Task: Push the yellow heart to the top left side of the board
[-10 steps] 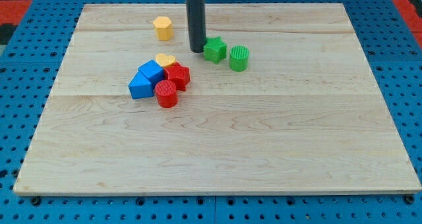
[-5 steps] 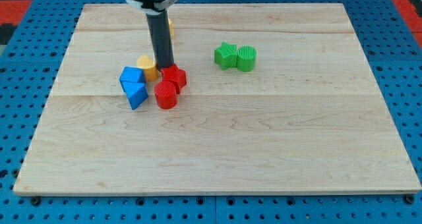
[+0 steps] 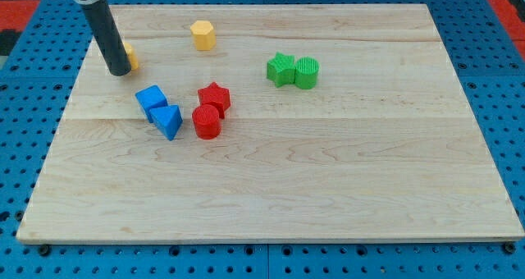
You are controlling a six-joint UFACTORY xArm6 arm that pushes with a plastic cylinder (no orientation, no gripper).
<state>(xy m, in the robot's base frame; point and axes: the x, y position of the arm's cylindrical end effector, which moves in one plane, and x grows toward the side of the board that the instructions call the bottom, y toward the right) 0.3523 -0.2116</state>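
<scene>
The yellow heart (image 3: 130,57) lies near the board's left edge in the upper part of the view, mostly hidden behind my rod. My tip (image 3: 117,70) rests on the board right against the heart's left side. Only a small yellow sliver of the heart shows to the right of the rod. The wooden board (image 3: 271,180) fills most of the view.
A yellow hexagonal block (image 3: 203,34) sits near the top. A blue cube (image 3: 151,99) and a blue triangular block (image 3: 169,121) touch each other. A red star (image 3: 214,97) and a red cylinder (image 3: 206,121) stand beside them. A green star (image 3: 281,68) and a green cylinder (image 3: 306,72) sit to the right.
My rod has swept left and upward from beside the red star to the board's left edge. The yellow heart has moved with it, up and to the left, away from the blue blocks.
</scene>
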